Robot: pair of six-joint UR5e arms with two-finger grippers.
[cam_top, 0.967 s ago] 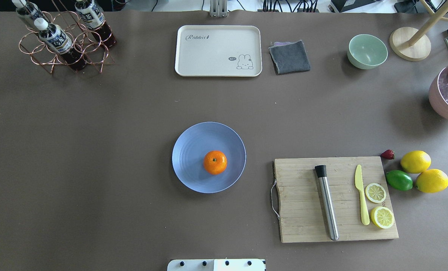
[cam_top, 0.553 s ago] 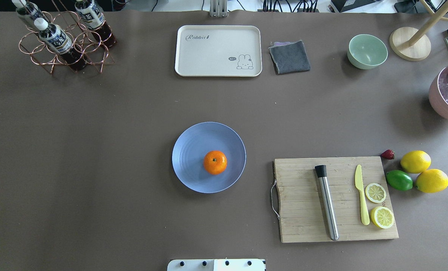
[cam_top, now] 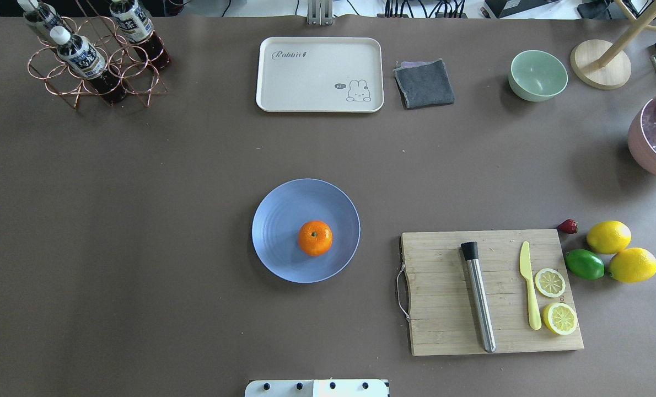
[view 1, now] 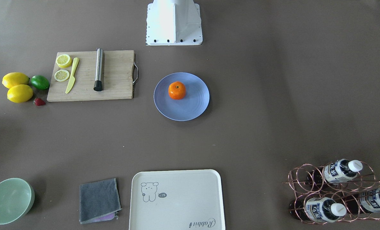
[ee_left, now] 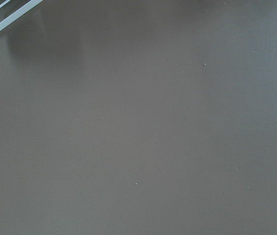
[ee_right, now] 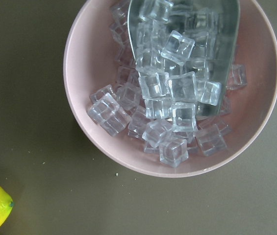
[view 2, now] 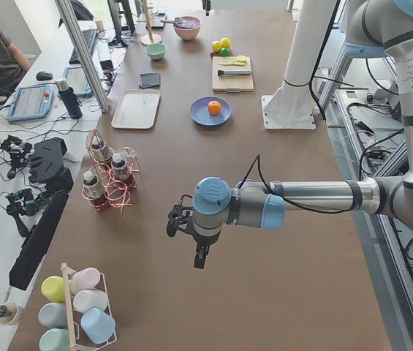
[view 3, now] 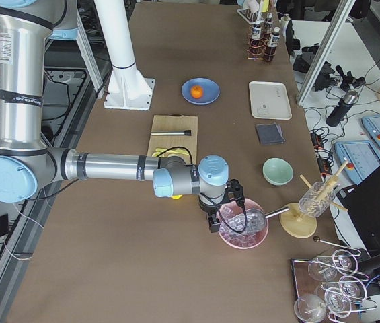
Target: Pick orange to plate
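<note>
The orange [cam_top: 315, 237] sits upright on the periwinkle-blue plate [cam_top: 284, 209], a little off its centre toward the robot; it also shows as the orange [view 1: 177, 90] on the plate [view 1: 190, 108] in the front-facing view. Nothing touches either one. Neither gripper appears in the overhead or front-facing view. My left gripper [view 2: 172, 221] hovers over bare table far from the plate, seen only from the left end. My right gripper [view 3: 234, 193] hangs above a pink bowl of ice [view 3: 243, 225], seen from the right end and, barely, from the left end. I cannot tell whether either one is open or shut.
A cutting board [cam_top: 444, 309] with a muddler [cam_top: 478, 298], yellow knife and lemon slices lies right of the plate. Two lemons [cam_top: 608, 236], a lime [cam_top: 584, 264] and a strawberry lie beyond it. Cream tray [cam_top: 320, 74], grey cloth, green bowl [cam_top: 537, 75] and bottle rack [cam_top: 91, 60] line the far edge.
</note>
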